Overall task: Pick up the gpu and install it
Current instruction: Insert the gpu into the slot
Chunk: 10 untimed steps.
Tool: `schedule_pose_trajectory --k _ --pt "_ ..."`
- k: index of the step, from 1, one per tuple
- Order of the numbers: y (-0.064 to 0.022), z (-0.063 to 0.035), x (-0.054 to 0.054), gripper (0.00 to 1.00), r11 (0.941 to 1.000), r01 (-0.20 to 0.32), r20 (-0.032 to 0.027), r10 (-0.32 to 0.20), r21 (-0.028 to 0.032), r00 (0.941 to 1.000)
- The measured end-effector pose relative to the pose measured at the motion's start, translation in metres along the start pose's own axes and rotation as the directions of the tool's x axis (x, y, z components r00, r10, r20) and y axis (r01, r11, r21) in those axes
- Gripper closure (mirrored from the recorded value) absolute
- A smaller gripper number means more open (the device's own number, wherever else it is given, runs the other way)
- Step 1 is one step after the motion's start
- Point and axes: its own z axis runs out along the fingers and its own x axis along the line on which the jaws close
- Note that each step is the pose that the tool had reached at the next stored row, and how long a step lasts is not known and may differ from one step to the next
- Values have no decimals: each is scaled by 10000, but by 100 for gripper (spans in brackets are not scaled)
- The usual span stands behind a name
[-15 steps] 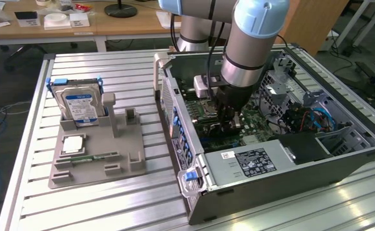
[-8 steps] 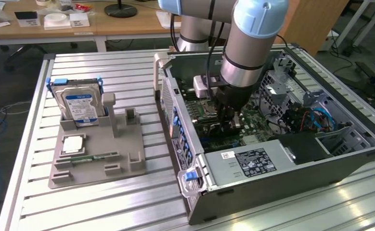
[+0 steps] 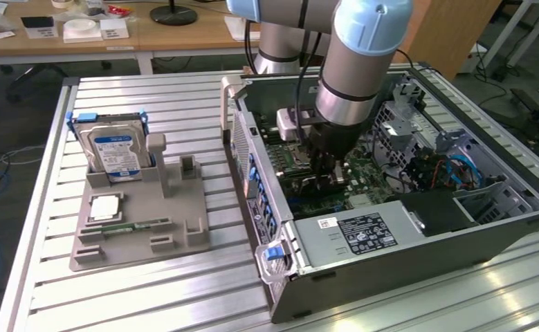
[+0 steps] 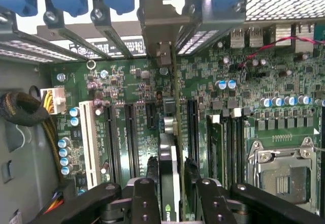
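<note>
The gpu point(image 4: 169, 148) stands on edge in a slot of the green motherboard point(image 4: 127, 82), its silver end bracket point(image 4: 160, 36) up against the case's rear slot openings. My gripper point(image 4: 171, 167) straddles the card, with one black finger point(image 4: 151, 170) on each side. A narrow gap shows between each finger and the card, so the jaws stand open around it. In the exterior view my gripper point(image 3: 327, 176) reaches straight down into the open computer case point(image 3: 490, 221), over the middle of the board.
A grey fixture tray point(image 3: 172, 228) lies on the slatted table at the exterior view's left, holding an upright hard drive point(image 3: 112, 149) and a small memory stick point(image 3: 126, 227). The power supply point(image 3: 362, 232) fills the case's near side. The CPU socket point(image 4: 282, 165) sits beside the card.
</note>
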Motion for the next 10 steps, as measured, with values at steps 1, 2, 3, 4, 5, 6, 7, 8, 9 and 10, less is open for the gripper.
schedule_pose_trajectory --k 1,2,3,4,5,6,7,8,9,10 --pt "-3 -3 1 65 10000 6 -5 -6 -2 10000" --pt "-3 -3 1 65 10000 6 -7 -6 -2 10000" --pt "-2 -3 1 65 10000 6 -7 -6 -3 10000" --pt "-2 -3 1 65 10000 6 -7 -6 -2 10000" --pt "-2 -3 1 65 10000 6 -7 -6 -3 10000" --pt "-3 -3 1 65 10000 7 -7 -7 -3 10000" --pt "-3 -3 1 65 10000 7 -8 -7 -3 10000" --pt "-3 -3 1 65 10000 6 -7 -6 -3 10000" --pt "-2 -3 1 65 10000 6 -7 -6 -3 10000" --pt "-3 -3 1 65 10000 6 -7 -6 -3 10000"
